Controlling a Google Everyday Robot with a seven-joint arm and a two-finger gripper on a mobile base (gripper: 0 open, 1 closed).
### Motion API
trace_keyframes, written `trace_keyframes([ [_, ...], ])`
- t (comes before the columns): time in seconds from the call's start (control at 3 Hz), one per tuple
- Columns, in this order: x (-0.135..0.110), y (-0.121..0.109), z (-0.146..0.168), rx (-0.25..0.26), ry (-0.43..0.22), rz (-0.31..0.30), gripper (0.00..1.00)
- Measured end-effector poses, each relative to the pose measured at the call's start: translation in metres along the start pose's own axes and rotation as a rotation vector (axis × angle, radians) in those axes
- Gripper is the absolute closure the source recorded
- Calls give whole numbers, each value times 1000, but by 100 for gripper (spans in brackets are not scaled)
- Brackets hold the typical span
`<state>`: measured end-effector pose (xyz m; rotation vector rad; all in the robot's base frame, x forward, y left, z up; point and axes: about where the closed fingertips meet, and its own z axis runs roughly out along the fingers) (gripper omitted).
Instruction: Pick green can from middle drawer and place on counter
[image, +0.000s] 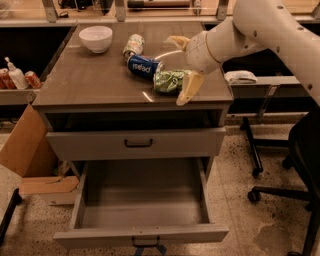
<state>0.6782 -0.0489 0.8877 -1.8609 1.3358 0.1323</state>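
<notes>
nearest the viewer, the wide, shallow grey metal middle drawer (145, 200) stands pulled out, below and in front of the small, shiny, crumpled green can (169, 81). its flat face panel carries a small dark handle. above it, still below the green can, a closed grey upper drawer face (90, 145) bears a dark pull handle. the large, flat, glossy grey-brown tabletop (90, 82) carries the green can, which lies on its side near the front right edge, outside the drawer. the white arm's two-finger pincer (181, 65) reaches in from the right of the green can, its pale yellow fingers (187, 89) spread wide apart and gripping nothing. the nearer finger touches or lies just beside the can's right end; the farther one stands behind the can, clear of it. just behind and left of the green can lies a blue can with white lettering (143, 66), close against it. beyond that lies a pale whitish can (133, 45), also on its side. farthest, well left of the green can, stands a round white bowl (96, 38).
</notes>
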Motion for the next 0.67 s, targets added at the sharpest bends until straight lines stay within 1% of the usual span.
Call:
trace_keyframes([
  [0.67,18,18,-56,88,38,21,0],
])
